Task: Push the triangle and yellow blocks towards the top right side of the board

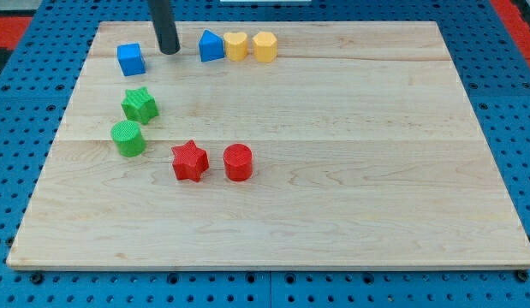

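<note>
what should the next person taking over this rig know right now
My tip sits near the board's top left, between the blue cube and the blue triangle block, touching neither as far as I can tell.
The triangle, yellow heart block and yellow hexagon block form a tight row at the top edge, left of centre.
Done: blocks lined up. Left: pushing the row towards the top right.

My tip (pixel 169 51) left of blue triangle (pixel 211 46)
</note>
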